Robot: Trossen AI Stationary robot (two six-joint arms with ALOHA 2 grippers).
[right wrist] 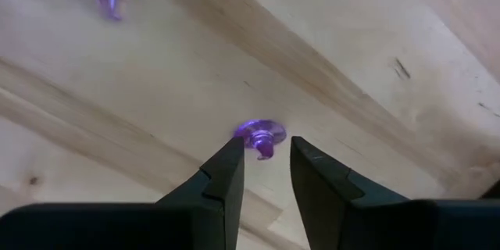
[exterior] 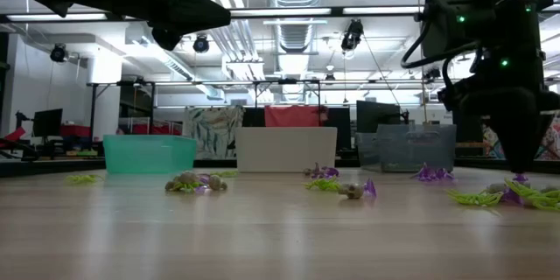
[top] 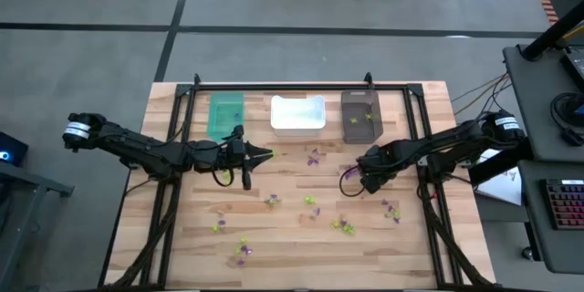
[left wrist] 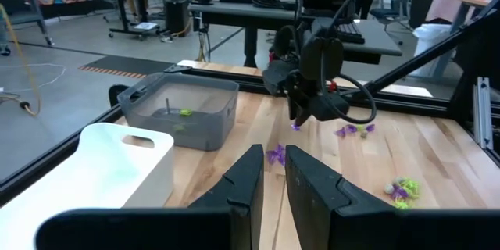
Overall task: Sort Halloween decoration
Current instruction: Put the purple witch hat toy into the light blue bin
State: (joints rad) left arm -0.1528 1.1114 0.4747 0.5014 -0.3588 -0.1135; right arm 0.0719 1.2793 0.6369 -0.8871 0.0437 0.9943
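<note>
Small purple, lime-green and pale Halloween trinkets lie scattered over the wooden table [top: 301, 237]. My right gripper [right wrist: 261, 156] points straight down at one purple trinket [right wrist: 260, 134] that lies flat on the wood. It is open, one fingertip on each side of the trinket's small stem. The same trinket [exterior: 521, 178] shows under that gripper [exterior: 521, 164] in the low view. My left gripper [left wrist: 273, 173] hangs level above the table in front of the teal bin [top: 226, 117]. Its fingers stand a narrow gap apart, with nothing between them. My right gripper comes at the purple trinket from above, fingers pointing down, its tips astride the trinket's stem [right wrist: 266, 153]. The trinket lies on the table. Whether a fingertip [right wrist: 233, 150] touches the trinket's disc, I cannot tell.
Three bins stand in a row at the far edge: teal, white [top: 297, 115] and dark [top: 360, 115], the dark one holding lime-green pieces. Loose trinkets lie near the middle [top: 314, 157] and toward the near edge [top: 242, 254]. A black frame rail [top: 283, 86] runs behind the bins.
</note>
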